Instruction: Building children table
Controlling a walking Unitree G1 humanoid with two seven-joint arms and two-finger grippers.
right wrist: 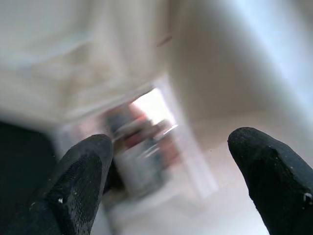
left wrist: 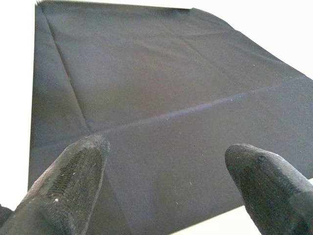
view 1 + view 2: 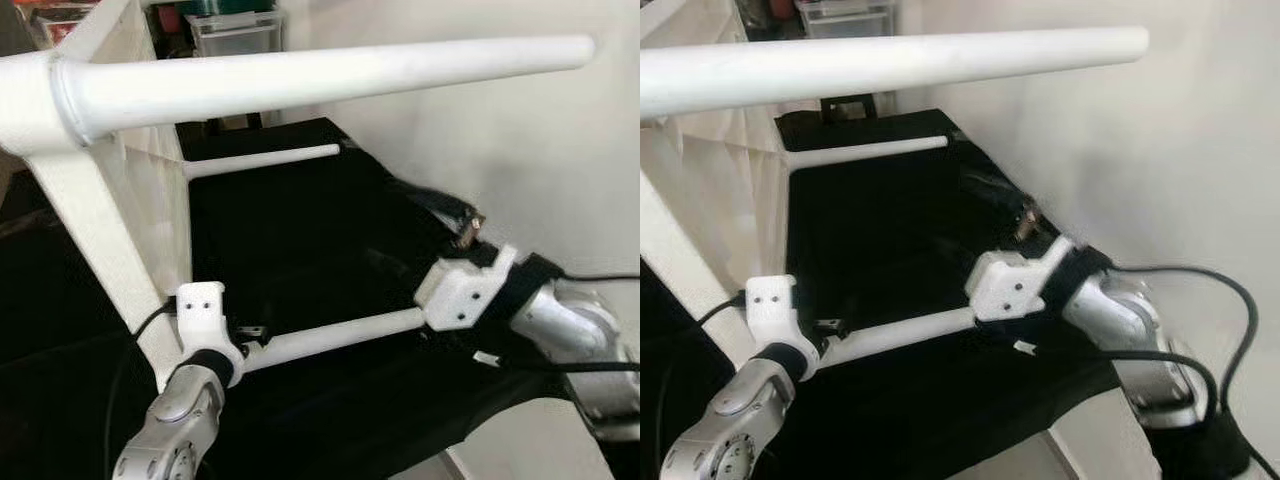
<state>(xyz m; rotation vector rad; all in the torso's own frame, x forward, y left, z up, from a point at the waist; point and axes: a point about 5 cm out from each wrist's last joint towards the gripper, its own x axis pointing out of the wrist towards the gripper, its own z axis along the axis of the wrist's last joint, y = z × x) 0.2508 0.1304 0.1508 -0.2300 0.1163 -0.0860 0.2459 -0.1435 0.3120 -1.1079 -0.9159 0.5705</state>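
A white children's table lies on its side on a black cloth (image 3: 300, 240), its frame (image 3: 90, 220) at the left. Three round white legs point right: a near upper leg (image 3: 330, 75), a far leg (image 3: 260, 160) and a low leg (image 3: 330, 335). My left arm (image 3: 175, 420) reaches up beside the base of the low leg. The left gripper (image 2: 168, 151) is open over bare cloth. My right arm (image 3: 560, 320) comes in from the right, its white wrist mount (image 3: 465, 290) covering the low leg's tip. The right gripper (image 1: 171, 143) is open with nothing between its fingers.
A white wall (image 3: 500, 150) runs close along the right of the cloth. Clear plastic bins (image 3: 235, 35) stand at the back behind the table. A black cable (image 3: 1230, 290) loops off my right arm. The cloth's near edge (image 3: 470, 430) ends at pale floor.
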